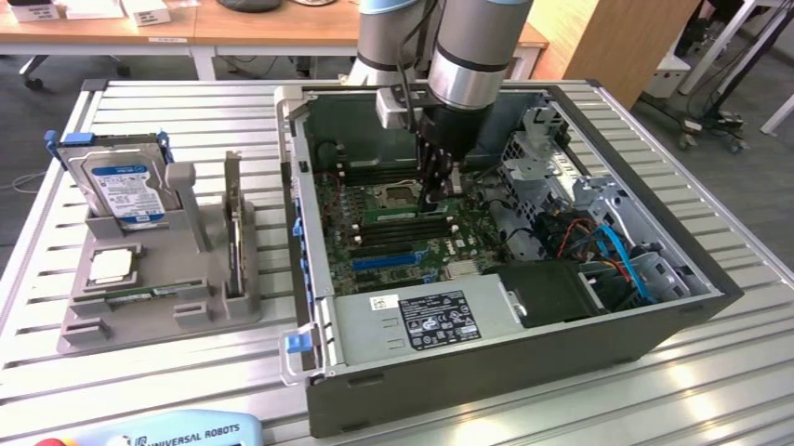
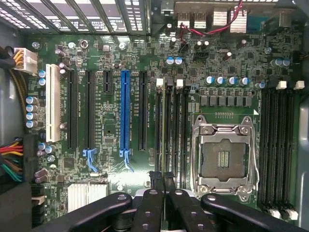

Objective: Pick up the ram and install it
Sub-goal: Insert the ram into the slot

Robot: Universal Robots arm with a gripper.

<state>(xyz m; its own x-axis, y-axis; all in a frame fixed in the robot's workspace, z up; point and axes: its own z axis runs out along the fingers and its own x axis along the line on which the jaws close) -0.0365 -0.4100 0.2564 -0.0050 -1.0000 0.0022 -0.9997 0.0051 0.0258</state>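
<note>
In the exterior view we are looking at the arm (image 1: 478, 46) reaching straight down into the open case (image 1: 496, 362), which is lying on the slatted table (image 1: 694, 390). The gripper (image 1: 433, 197) is hanging low over the motherboard (image 1: 410, 246), just beside the processor socket (image 1: 397, 195). The ram (image 1: 394, 213) is showing as a green strip lying along a memory slot, with its end on the exterior view's right reaching the gripper's tip. On the exterior view's left, well apart from the case, a grey holder (image 1: 162, 316) is carrying a hard drive (image 1: 122, 190) standing upright and a square processor (image 1: 112, 266) lying flat nearer to us.

In the wrist view we are looking down on the motherboard (image 2: 108, 121). The gripper (image 2: 163, 178) is sitting directly over the row of memory slots, its jaws clenched and the black fingertips (image 2: 155, 178) pressed together. The ram (image 2: 163, 130) is appearing edge-on as a pale line in one slot, running away from the fingertips towards a white clip (image 2: 160, 82). We cannot tell whether the tips are pinching it or only touching it. The socket (image 2: 223, 157) is lying open beside these slots, and a blue slot (image 2: 125, 111) is lying on their other side.
</note>
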